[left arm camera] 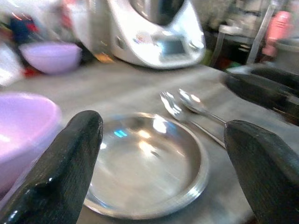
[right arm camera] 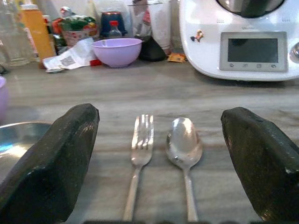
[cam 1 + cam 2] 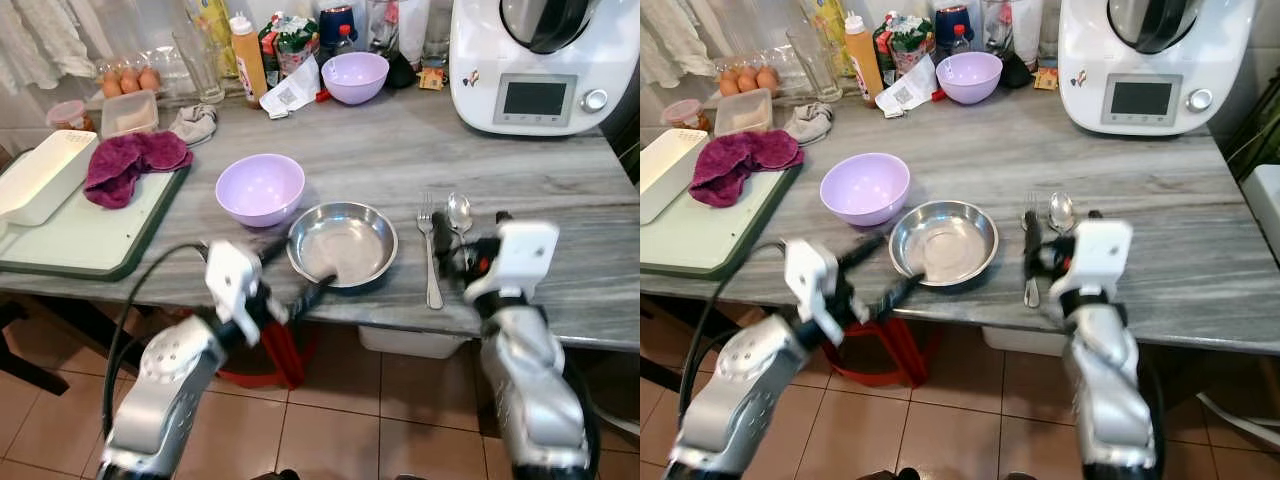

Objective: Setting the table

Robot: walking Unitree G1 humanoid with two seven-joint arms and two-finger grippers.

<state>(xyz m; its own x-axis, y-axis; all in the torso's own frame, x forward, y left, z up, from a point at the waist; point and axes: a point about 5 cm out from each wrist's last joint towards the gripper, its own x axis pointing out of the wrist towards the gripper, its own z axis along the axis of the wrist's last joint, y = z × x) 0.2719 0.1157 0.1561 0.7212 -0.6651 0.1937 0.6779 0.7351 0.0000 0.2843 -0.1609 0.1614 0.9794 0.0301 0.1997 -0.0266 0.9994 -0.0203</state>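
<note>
A shallow steel bowl [image 3: 342, 243] sits near the front edge of the grey table [image 3: 560, 180]. Just left of it is a lavender bowl [image 3: 260, 188], and a second lavender bowl [image 3: 354, 76] stands at the back. Right of the steel bowl lie a fork [image 3: 430, 250] and a spoon [image 3: 459, 212], side by side, handles towards me. My left gripper [image 3: 295, 272] is open above the steel bowl's near left side. My right gripper [image 3: 470, 235] is open over the handles of the fork [image 2: 140, 154] and spoon [image 2: 184, 144], holding nothing.
A white kitchen machine [image 3: 535, 60] fills the back right corner. On the left, a green cutting board [image 3: 80, 235] carries a magenta cloth [image 3: 130, 160] and a white tray [image 3: 45, 175]. Bottles, a glass, eggs and packets crowd the back edge. A tiled floor lies below the front edge.
</note>
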